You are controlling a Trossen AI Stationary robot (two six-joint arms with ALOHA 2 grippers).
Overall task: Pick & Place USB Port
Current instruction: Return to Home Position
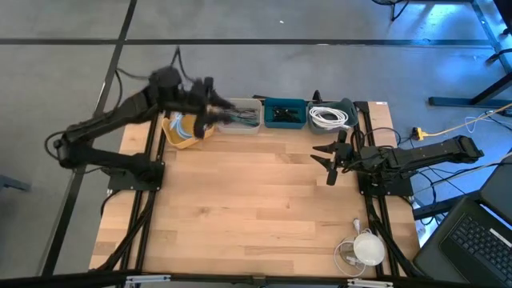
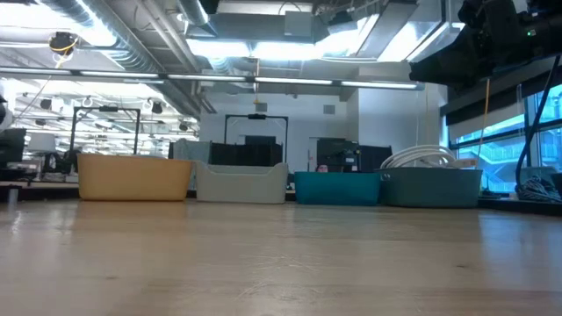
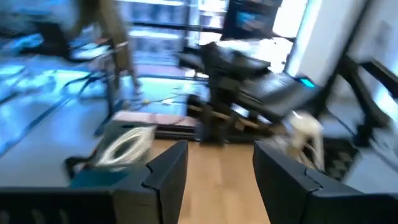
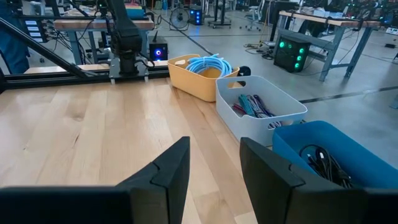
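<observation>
The left pincer (image 3: pixel 220 163), released and empty, hangs over the back of the tabletop (image 1: pixel 256 204), where the yellow bin (image 1: pixel 184 138) meets the gray bin (image 1: pixel 242 120). A blue cable (image 4: pixel 208 64) lies coiled in the yellow bin beneath it. The right pincer (image 4: pixel 213 155), also released, waits at the right edge.

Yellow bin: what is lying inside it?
A coiled light blue cable lies in the yellow bin. The coil covers part of the bin's floor, so anything beneath it cannot be seen. The left gripper, open, hangs close by.
</observation>
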